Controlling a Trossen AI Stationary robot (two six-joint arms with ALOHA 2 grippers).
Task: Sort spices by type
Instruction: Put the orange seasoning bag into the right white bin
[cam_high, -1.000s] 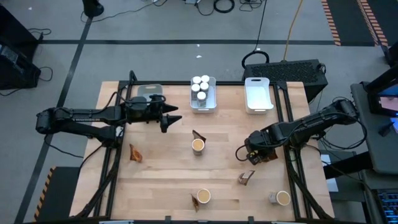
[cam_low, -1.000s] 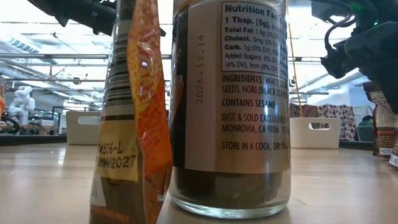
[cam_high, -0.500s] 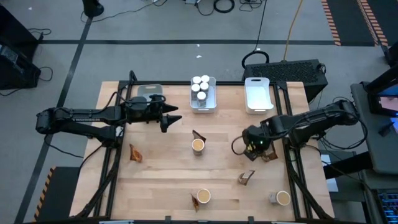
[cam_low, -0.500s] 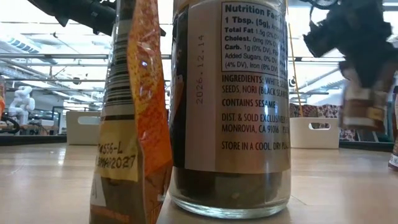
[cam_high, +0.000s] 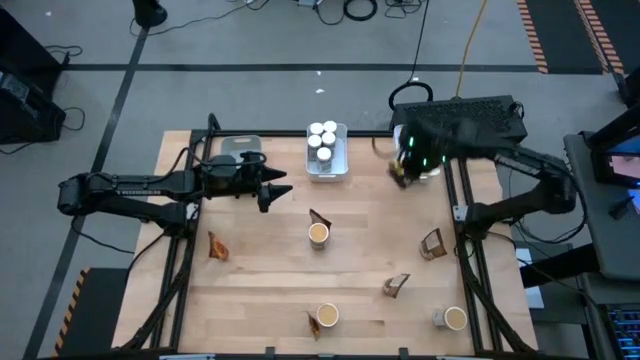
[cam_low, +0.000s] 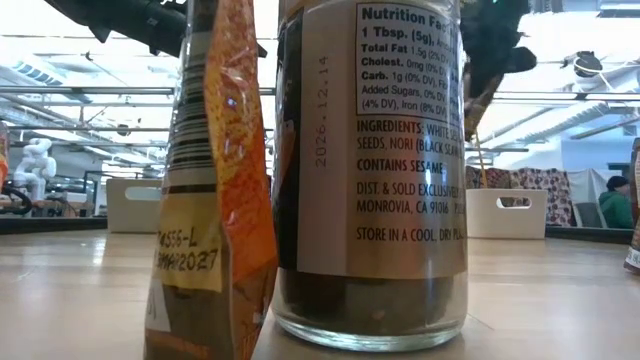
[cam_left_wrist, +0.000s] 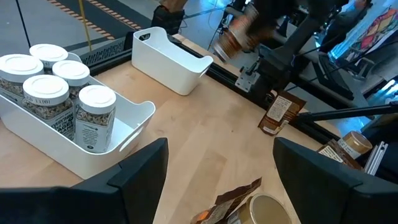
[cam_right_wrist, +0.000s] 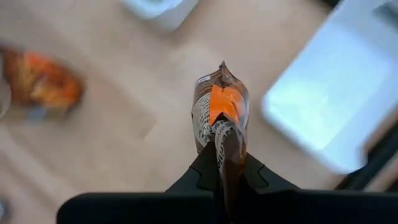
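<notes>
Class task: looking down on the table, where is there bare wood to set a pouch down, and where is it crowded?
Free: the strip between the pouch at left and the tub. Crowded: the tray of jars, and around the near-edge tub.

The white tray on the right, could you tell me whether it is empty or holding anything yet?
Empty: the white tray shows bare walls; the right gripper holds a pouch.

the right gripper (cam_high: 402, 170), which a second ago hung low over the right middle of the worktop (cam_high: 260, 290), has swung up the frame and now sits at the near left edge of the white tray (cam_high: 424, 137) in the upper right. it has carried along a brown pouch (cam_right_wrist: 219, 121), pinched between its closed fingers. in the low view the arm has shifted from the right edge toward the top centre, just right of the big jar (cam_low: 370, 170).
</notes>
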